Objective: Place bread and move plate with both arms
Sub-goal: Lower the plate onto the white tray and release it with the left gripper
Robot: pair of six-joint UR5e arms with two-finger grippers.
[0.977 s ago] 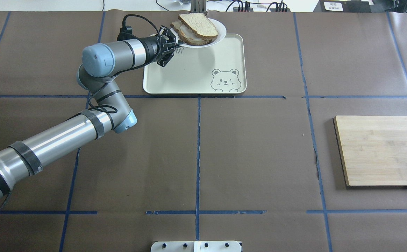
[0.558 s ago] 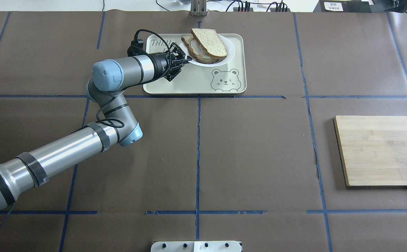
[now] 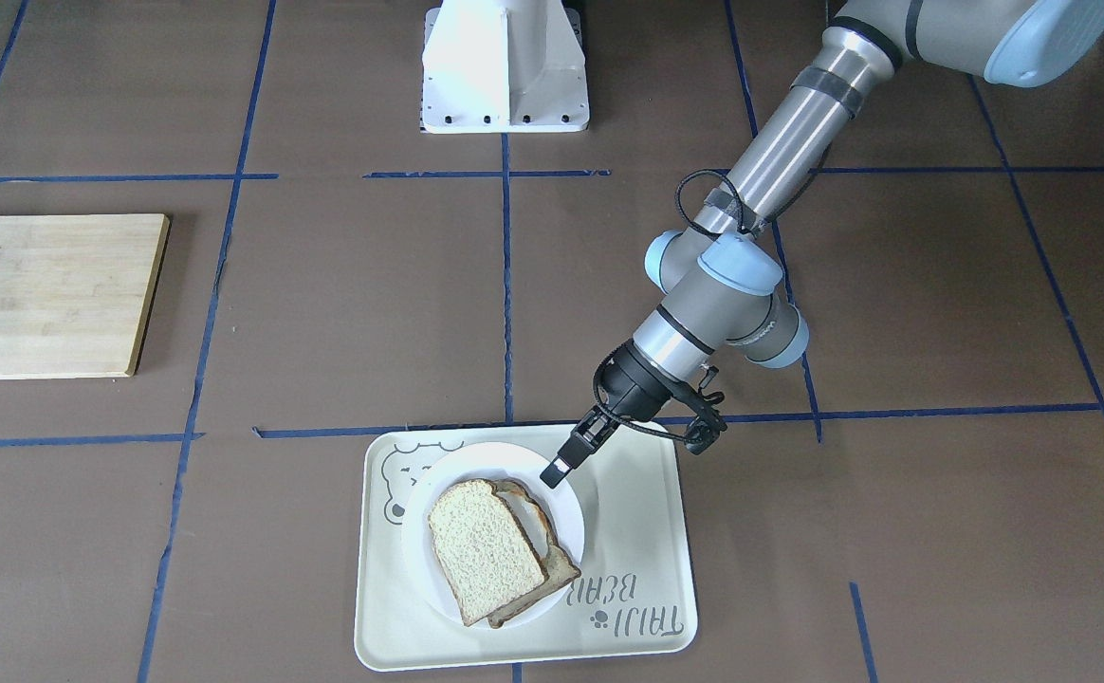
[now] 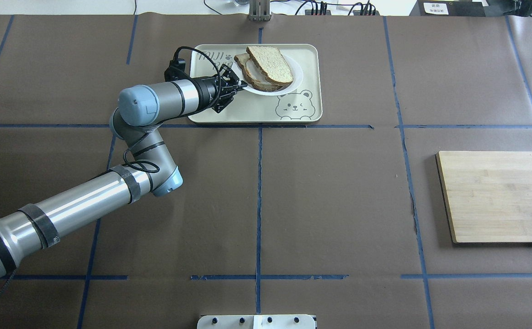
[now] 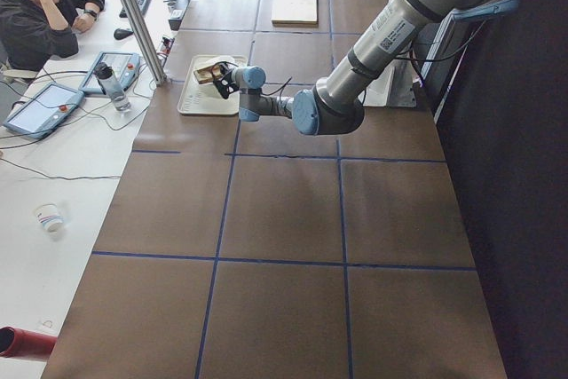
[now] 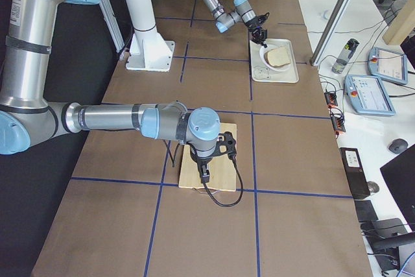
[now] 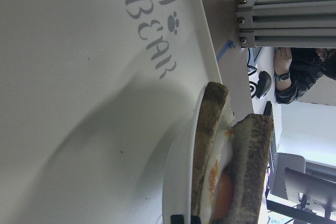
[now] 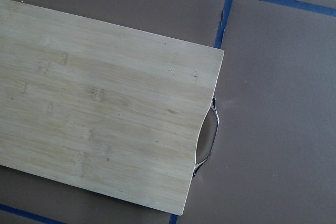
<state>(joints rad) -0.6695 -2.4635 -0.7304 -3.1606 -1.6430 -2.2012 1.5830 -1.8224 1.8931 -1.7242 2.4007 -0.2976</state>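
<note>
left gripper point(image 4: 240, 85) narrow, pinching the plate point(image 4: 297, 75) at its left rim | plate on bear tray point(image 4: 257, 107), far centre | bread point(image 4: 269, 64) atop egg-bearing slice point(image 4: 251, 75) on plate | right gripper point(image 6: 204, 174) over bamboo cutting board point(image 4: 503, 196), well right; its opening cannot be told

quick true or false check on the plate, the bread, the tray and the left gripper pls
1. The plate is within the tray's edges. True.
2. The top bread slice is on the cutting board. False: it is on the plate, over a darker slice.
3. The left gripper is at the plate's rim. True.
4. The tray bears a cat drawing. False: it is a bear.
5. An egg shows between the slices. True.
</note>
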